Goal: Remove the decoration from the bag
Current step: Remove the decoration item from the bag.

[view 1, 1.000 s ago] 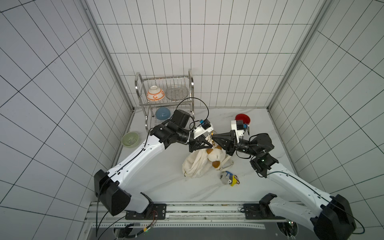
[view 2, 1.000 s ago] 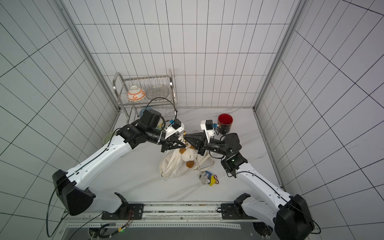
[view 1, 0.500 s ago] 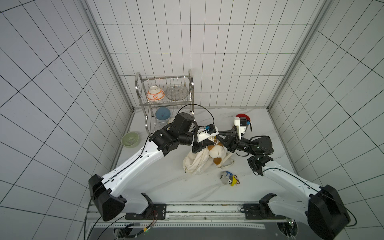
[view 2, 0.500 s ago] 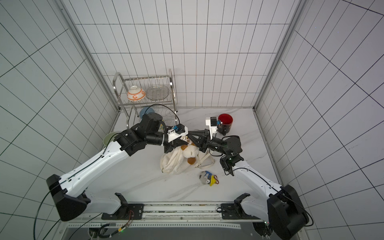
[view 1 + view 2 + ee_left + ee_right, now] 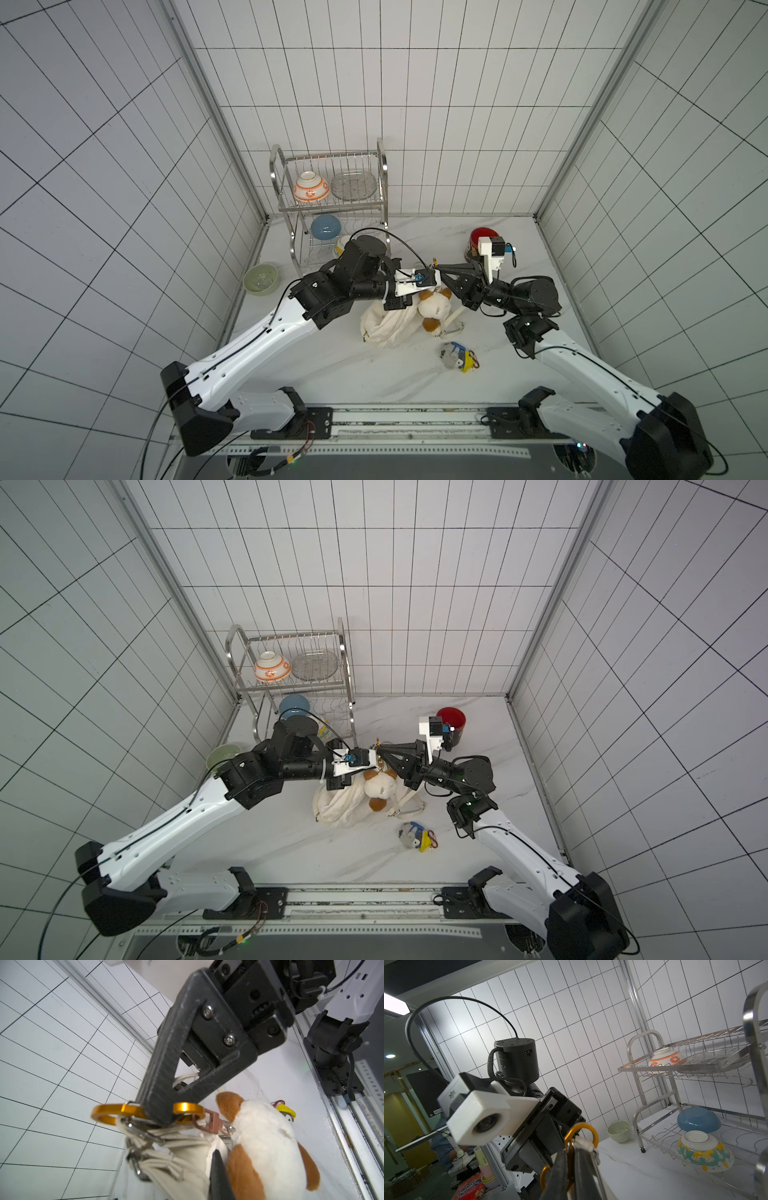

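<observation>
The cream bag [image 5: 390,328] hangs crumpled, its lower part resting on the table. The decoration is a brown-and-white plush toy [image 5: 434,309] hanging beside the bag's top. In the left wrist view a brown clip [image 5: 207,1123] joins the plush toy [image 5: 266,1147] to a gold carabiner [image 5: 116,1112]. The bag's strap rings hang on the same carabiner. My right gripper [image 5: 572,1149] is shut on that gold carabiner [image 5: 581,1132] and holds it up. My left gripper [image 5: 402,302] is shut on the bag's upper cloth [image 5: 182,1157], with one dark finger [image 5: 219,1176] between cloth and toy.
A small grey, blue and yellow charm [image 5: 457,357] lies loose on the table in front of the bag. A steel dish rack [image 5: 332,208] with bowls stands at the back left. A green bowl [image 5: 260,279] sits by the left wall, a red cup [image 5: 482,241] at the back right.
Both grippers stayed shut and moved a little up together with the bag's top. The left arm's elbow and wrist have swung round.
</observation>
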Motion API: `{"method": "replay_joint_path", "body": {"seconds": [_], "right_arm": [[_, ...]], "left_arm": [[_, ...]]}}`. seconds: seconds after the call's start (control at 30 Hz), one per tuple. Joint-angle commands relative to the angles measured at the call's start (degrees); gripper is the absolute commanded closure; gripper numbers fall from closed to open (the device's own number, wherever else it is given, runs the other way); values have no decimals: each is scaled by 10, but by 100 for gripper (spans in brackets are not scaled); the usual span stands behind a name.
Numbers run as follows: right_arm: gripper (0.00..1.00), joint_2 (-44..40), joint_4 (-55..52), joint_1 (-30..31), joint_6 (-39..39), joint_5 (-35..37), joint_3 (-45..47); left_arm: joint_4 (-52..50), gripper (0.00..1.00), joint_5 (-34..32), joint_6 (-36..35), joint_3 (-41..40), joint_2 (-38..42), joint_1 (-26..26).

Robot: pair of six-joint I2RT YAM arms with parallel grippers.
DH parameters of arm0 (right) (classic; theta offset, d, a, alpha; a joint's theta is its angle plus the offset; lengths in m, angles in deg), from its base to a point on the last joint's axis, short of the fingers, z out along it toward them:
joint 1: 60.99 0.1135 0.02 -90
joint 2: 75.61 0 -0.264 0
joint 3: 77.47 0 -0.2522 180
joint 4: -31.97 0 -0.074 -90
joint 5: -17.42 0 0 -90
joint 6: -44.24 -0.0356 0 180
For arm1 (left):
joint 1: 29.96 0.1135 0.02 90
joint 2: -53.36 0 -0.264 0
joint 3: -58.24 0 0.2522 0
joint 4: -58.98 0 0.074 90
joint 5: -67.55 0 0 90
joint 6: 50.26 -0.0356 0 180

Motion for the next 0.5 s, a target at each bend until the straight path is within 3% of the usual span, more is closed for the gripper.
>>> {"method": "replay_joint_path", "body": {"seconds": [0.0,0.07,0.17,0.37,0.47], "right_arm": [[100,9,58,-21,7,51,-32],[100,9,51,-21,25,42,-28],[100,-41,-84,-21,133,58,-35],[100,-109,-257,-17,272,84,-103],[100,-112,-287,-11,295,67,-124]], "left_arm": [[-41,100,10,-48,10,-5,-32],[-27,100,-9,-67,8,-2,-45],[-21,100,-50,-65,4,6,-43],[-36,100,-16,-33,-52,4,-42],[-13,100,43,26,-63,5,-4]]}}
